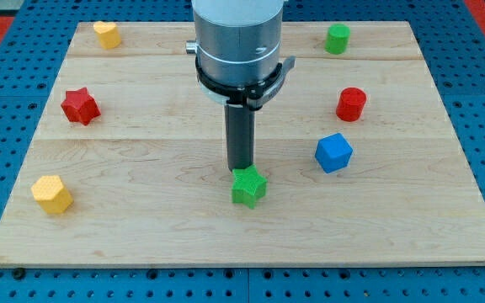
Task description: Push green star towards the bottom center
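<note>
The green star [248,187] lies on the wooden board [141,227], a little below the board's middle. My tip [242,169] stands right at the star's top edge, touching or nearly touching it, on the side toward the view's top. The dark rod rises from there to the silver arm body at the view's top centre.
A blue cube [333,152] lies to the star's right. A red cylinder [351,103] and a green cylinder [337,39] are at the upper right. A red star [80,106] is at the left, a yellow block [106,34] at the top left, another yellow block [52,194] at the lower left.
</note>
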Controlling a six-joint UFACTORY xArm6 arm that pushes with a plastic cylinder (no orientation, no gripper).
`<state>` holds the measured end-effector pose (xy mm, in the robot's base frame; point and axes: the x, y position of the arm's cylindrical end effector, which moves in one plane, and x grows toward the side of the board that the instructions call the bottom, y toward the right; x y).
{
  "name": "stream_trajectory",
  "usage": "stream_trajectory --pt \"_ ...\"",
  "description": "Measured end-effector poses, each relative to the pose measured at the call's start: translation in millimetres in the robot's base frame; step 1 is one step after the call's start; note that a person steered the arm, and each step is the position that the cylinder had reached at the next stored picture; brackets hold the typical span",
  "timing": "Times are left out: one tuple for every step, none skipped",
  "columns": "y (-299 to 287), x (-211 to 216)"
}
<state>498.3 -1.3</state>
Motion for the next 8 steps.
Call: stream_trajectory --pt "40.6 0.3" --pt "53.0 3.1" --pt "53.8 26.2" --pt "17.3 14.7" --pt "-15.4 13.6" --pt "-19.7 14.2" --pt "-6.3 -9.4" --pt "18.2 -37.0"
